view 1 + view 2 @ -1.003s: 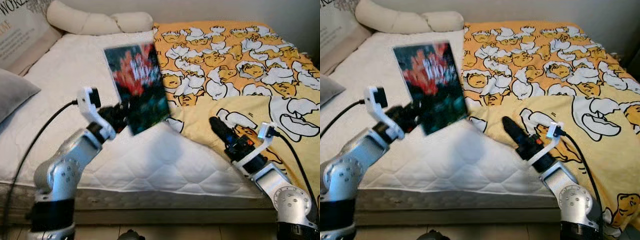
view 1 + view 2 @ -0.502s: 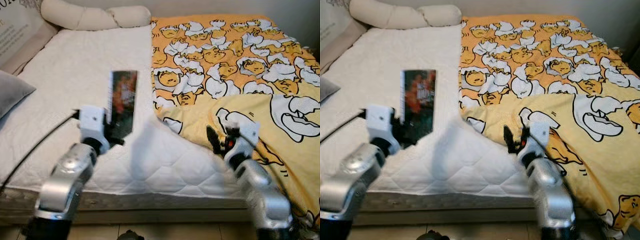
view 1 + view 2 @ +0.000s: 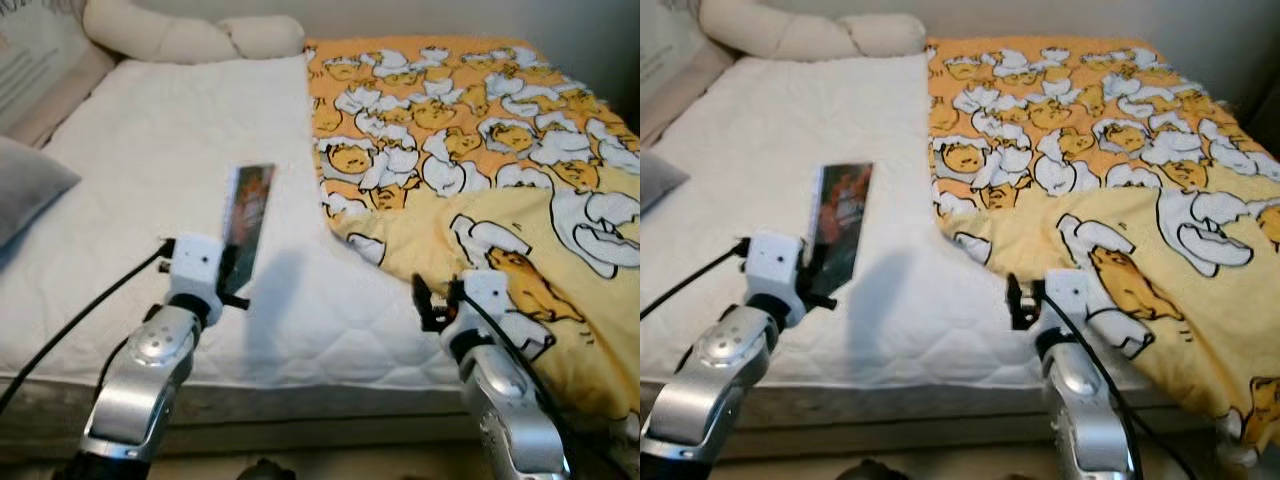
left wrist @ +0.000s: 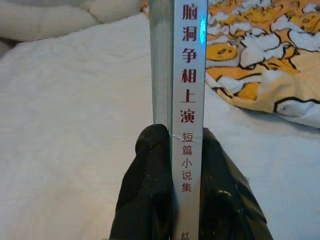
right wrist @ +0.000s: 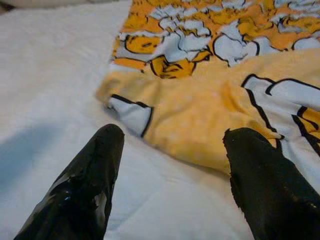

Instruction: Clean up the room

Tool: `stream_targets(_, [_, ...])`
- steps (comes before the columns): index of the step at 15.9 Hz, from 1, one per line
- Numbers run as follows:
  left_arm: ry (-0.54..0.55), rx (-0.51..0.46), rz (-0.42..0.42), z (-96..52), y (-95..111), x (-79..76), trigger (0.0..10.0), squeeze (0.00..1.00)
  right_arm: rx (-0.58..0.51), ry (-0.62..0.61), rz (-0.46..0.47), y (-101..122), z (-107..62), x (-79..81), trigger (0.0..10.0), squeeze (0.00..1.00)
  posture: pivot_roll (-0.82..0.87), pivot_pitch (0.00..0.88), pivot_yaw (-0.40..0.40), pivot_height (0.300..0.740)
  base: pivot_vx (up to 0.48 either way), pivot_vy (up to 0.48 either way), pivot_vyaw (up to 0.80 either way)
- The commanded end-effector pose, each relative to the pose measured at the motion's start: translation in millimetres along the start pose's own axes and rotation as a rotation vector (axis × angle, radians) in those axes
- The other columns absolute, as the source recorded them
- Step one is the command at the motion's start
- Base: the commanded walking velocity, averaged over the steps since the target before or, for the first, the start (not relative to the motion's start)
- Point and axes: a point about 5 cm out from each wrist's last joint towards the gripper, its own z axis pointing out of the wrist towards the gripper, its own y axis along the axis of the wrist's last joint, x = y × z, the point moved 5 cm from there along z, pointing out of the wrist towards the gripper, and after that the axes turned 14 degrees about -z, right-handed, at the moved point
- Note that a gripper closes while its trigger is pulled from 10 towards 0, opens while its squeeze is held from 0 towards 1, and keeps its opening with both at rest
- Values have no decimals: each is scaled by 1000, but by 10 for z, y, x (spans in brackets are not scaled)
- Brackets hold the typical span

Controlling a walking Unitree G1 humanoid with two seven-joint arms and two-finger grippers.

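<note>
A bed (image 3: 150,180) with a white quilted mattress lies before the robot, a yellow blanket (image 3: 480,130) printed with cartoon figures covering its right half.

The left gripper (image 4: 181,150) has its two black fingers (image 4: 150,185) pressed against both covers of a book (image 3: 246,225), gripping it at the lower end with the spine facing the wrist camera. The spine is pale, with red and dark characters running down it. The book stands upright and edge-on above the near part of the bare mattress, left of the blanket's folded edge, its red and dark cover just showing. The left arm (image 3: 150,370) reaches up from below the bed's front edge, a black cable trailing from its wrist.

The right gripper (image 5: 172,145) has its fingers (image 5: 95,170) spread wide apart with nothing between them. It hovers near the bed's front edge, pointing at the blanket's turned-back corner.

A long cream pillow (image 3: 190,35) lies at the head of the bed, and a grey cushion (image 3: 25,190) sits at the left edge.
</note>
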Motion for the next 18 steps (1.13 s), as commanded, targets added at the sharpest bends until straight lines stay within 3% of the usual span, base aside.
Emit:
stream_targets(1, [-9,-45,3,6,118,-54,10000,0,-3,-28,-14,8,-14,-87,10000,0,-56,0,22,740,0,480,0])
stream_targets(6, [34,-48,19,-22,125,51,10000,0,-29,10,-15,74,14,26,10000,0,-42,0,18,740,0,480,0])
stream_targets(18, [45,-53,-8,-63,157,28,10000,0,-46,109,-7,131,33,133,10000,0,-23,0,12,740,0,479,0])
